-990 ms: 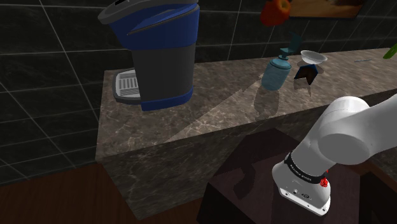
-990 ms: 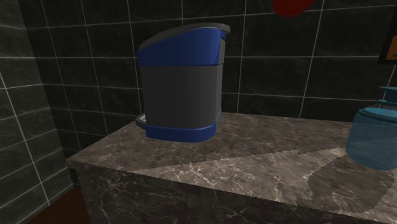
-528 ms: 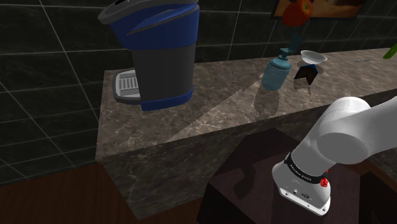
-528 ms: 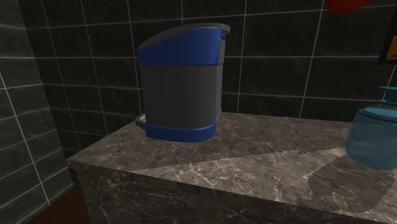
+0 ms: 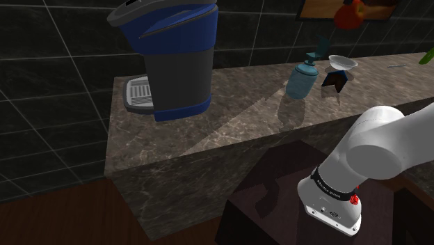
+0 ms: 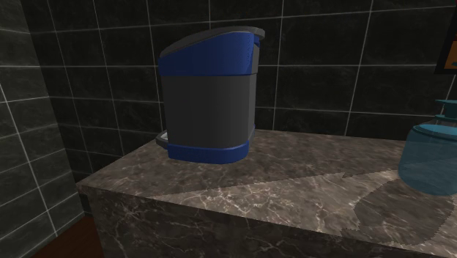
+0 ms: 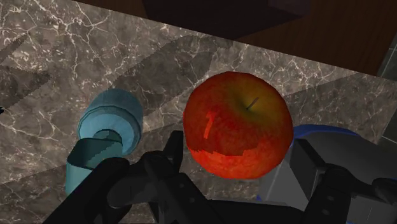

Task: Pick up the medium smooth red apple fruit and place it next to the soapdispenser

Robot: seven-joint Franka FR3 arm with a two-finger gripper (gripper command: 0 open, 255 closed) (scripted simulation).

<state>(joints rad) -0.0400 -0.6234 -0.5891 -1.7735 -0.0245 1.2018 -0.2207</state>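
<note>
Apple [image 5: 348, 14] carried sideways over last second. In shoulder view it was high, straight above dispenser [image 5: 303, 78]; now equally high, but off to dispenser's right. Judgement: lift done, transfer under way, descent to worktop [image 5: 229, 118] beside dispenser not yet begun.

Hand [image 7: 238, 164] closed on apple; fingers [image 7: 170, 153] clamp its two flanks, stem faces camera. In wrist view dispenser stands on worktop far below, just beside apple's outline.
</note>
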